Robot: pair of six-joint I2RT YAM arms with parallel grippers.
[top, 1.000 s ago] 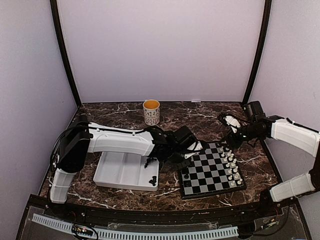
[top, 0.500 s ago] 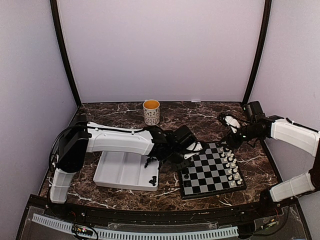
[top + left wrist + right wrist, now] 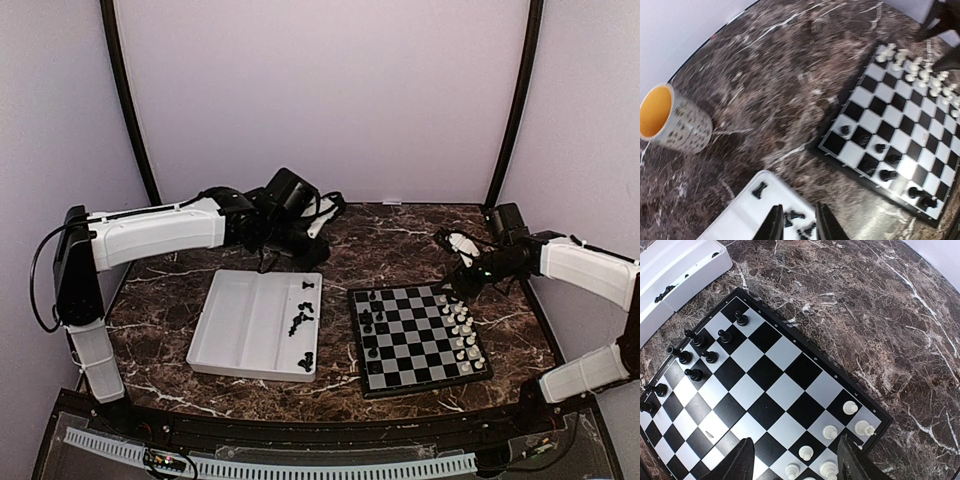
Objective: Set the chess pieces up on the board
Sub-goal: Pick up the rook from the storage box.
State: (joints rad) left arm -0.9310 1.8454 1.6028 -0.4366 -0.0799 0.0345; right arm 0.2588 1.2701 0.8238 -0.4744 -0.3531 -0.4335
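Black-and-silver board [image 3: 421,341] lies on the bench [image 3: 390,240], right of the white tray [image 3: 240,335].
Black chessmen [image 3: 371,321] stand along its left edge, white chessmen [image 3: 462,330] along its right, rows running near-to-far; your left claw [image 3: 796,227] hangs narrowly parted, empty; your right claw [image 3: 796,460] gapes wide over the white corner.

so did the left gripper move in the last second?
Yes. The left gripper pulled away from the left edge of the board, going back-left past the far edge of the tray.
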